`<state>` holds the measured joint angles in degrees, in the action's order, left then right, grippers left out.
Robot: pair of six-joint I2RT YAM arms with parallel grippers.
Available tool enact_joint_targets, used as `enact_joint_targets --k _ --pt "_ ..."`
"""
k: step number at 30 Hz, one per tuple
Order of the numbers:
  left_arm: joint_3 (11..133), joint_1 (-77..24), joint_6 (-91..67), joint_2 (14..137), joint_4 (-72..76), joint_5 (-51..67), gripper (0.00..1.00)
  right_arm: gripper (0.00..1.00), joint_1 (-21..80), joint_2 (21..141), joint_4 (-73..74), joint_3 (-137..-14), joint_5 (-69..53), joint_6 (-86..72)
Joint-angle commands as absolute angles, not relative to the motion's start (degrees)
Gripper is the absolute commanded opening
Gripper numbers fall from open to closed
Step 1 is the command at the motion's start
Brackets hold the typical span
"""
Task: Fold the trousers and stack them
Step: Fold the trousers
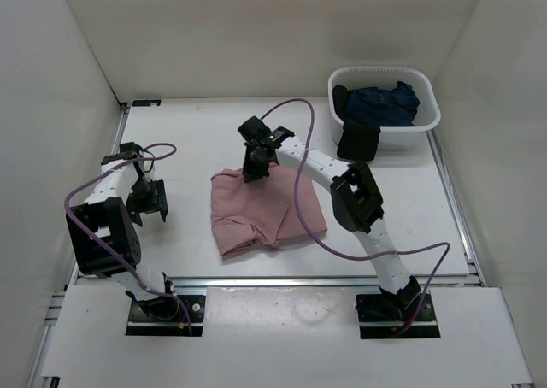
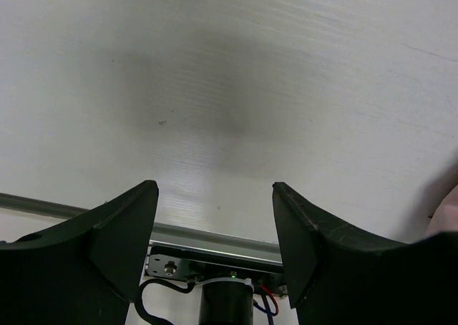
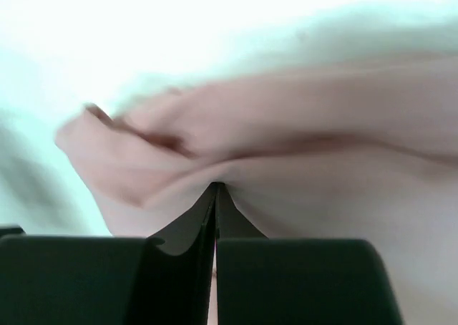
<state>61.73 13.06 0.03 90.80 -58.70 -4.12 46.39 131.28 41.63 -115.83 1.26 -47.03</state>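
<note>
White walls (image 1: 256,29) were seen enclosing a white table (image 1: 188,140). At the table's middle, the trousers (image 1: 265,213) were laid as a rumpled, partly folded pink heap. A white basin (image 1: 402,137) was placed at the far right corner, with a dark navy garment (image 1: 380,102) held inside it and a black cloth (image 1: 357,140) draped over its near-left rim. The right gripper (image 1: 254,170) was set on the far edge of the trousers, its jaws pressed together on a pinched fold of pink cloth. The left gripper (image 2: 215,196) was held over bare table, left of the trousers, its jaws spread wide.
</note>
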Motion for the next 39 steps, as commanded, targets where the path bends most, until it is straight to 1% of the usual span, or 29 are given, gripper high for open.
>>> enact_joint_targets --k 1,5,9,10,11,14,16,18,20,21,23,26,29,30,31,34,35,36,37,38,39 --pt "61.70 13.45 0.00 86.31 -58.62 -5.36 0.77 0.00 47.64 138.40 48.58 -121.72 1.22 -52.46" --pt "61.70 13.97 0.00 86.31 -58.62 -5.89 0.77 0.00 44.83 139.83 47.39 -120.07 2.72 -57.64" --pt "61.70 13.97 0.00 85.78 -59.15 -5.89 0.77 0.00 42.20 135.36 44.57 -115.59 14.39 -66.42" --pt "61.70 13.97 0.00 85.78 -59.15 -6.41 0.77 0.00 41.49 133.35 42.99 -115.58 17.98 -67.66" --pt "61.70 13.97 0.00 85.17 -59.15 -6.42 0.77 0.00 41.48 132.81 42.98 -115.58 19.06 -68.55" --pt "61.17 14.50 0.00 84.64 -59.15 -7.55 0.77 0.00 40.35 133.59 42.37 -121.10 19.86 -68.56" --pt "61.17 14.50 0.00 84.64 -59.15 -8.17 0.77 0.00 40.34 136.22 43.49 -126.79 16.80 -65.50" --pt "60.64 14.50 0.00 84.11 -59.15 -8.17 0.77 0.00 39.81 136.85 44.47 -127.79 14.69 -63.29" --pt "60.64 14.50 0.00 83.58 -59.15 -8.17 0.78 0.00 39.81 135.45 42.64 -125.08 10.14 -59.43" --pt "60.64 15.11 0.00 83.58 -59.15 -8.17 0.78 0.01 39.81 133.09 39.06 -123.24 8.45 -57.50" --pt "60.64 15.12 0.00 83.58 -59.15 -7.48 0.78 0.05 39.81 130.53 36.66 -119.03 6.77 -52.24" --pt "60.64 15.12 0.00 83.58 -59.15 -6.94 0.78 0.07 40.34 128.15 38.23 -118.39 5.37 -48.18" --pt "61.26 15.12 0.00 84.81 -59.15 -5.80 0.78 0.12 40.95 127.54 41.21 -119.70 1.68 -44.92" --pt "62.04 15.12 0.00 84.81 -59.15 -5.19 0.78 0.15 41.48 125.53 42.09 -119.71 1.15 -42.13" --pt "62.75 15.12 0.00 84.81 -59.67 -5.19 0.78 0.18 42.09 123.85 43.67 -119.01 2.53 -40.53" --pt "63.28 15.12 0.00 83.24 -59.68 -4.05 0.78 0.56 43.94 113.41 44.21 -111.38 7.62 -36.22" --pt "63.28 15.12 0.00 82.71 -59.68 -4.04 0.78 0.75 43.95 106.85 44.21 -108.57 9.47 -36.21" --pt "63.28 15.12 0.00 82.18 -59.68 -3.52 0.78 0.81 43.25 103.31 44.82 -102.80 11.41 -35.17" --pt "63.28 15.12 0.00 81.22 -59.68 -3.52 0.78 0.87 41.76 99.88 45.96 -100.05 12.90 -34.46" --pt "63.28 15.12 0.00 81.21 -59.68 -3.52 0.78 0.99 40.62 93.58 47.10 -97.84 13.96 -33.50" --pt "63.28 15.12 0.00 80.43 -59.68 -3.52 0.78 0.99 39.04 90.64 48.94 -94.52 15.54 -32.01"
